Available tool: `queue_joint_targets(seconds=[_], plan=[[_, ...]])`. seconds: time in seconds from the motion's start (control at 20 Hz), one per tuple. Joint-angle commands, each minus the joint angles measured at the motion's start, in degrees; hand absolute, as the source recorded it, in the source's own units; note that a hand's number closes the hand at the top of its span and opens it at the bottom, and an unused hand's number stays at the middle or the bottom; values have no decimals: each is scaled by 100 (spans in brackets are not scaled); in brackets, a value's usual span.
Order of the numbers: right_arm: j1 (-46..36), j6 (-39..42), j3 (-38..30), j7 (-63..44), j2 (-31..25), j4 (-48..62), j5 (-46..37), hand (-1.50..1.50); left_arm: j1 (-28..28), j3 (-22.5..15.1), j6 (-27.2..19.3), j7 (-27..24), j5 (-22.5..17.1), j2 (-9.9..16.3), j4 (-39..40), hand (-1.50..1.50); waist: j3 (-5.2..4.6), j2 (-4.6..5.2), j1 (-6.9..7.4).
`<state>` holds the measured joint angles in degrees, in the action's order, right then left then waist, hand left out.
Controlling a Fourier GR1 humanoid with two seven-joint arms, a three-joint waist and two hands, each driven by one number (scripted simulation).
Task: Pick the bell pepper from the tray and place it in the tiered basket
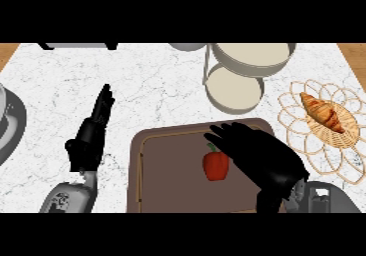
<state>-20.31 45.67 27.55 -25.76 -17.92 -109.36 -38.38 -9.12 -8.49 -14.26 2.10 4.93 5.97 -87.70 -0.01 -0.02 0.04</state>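
Spreading across the whole view, the counter [164, 85] is white marble with grey veins, and strips of wood floor show at eleven and one o'clock. Next in size, the brown tray [167, 175] sits at six o'clock, and the pepper [216, 165] lies on it, red with a green stem, not yet lifted. So the task is at its start, by my reading: grasping, carrying and placing are all left to do. The tiered basket [249, 70], pale and round, stands at twelve to one o'clock, right behind the tray. A wicker trivet [319, 145] at three o'clock carries a croissant [324, 113]. A grey rim [9, 125] shows at nine o'clock; what it belongs to is unclear. The right hand [260, 155] hovers over the tray just beside the pepper, fingers spread apart and clamped on nothing. The left hand [94, 130] rests at eight o'clock, fingers straight and together, pointing toward twelve.
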Motion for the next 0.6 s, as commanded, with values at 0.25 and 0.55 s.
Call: queue_joint_targets(seconds=[0.25,0.55], plan=[[-322,175,-108,225,672,843,-500,-150,-71,219,117,-47,107,-116,138,0,0,5,15],[29,-532,99,905,481,1310,-1184,-150,131,216,228,42,110,-182,-143,0,1,6,21]])
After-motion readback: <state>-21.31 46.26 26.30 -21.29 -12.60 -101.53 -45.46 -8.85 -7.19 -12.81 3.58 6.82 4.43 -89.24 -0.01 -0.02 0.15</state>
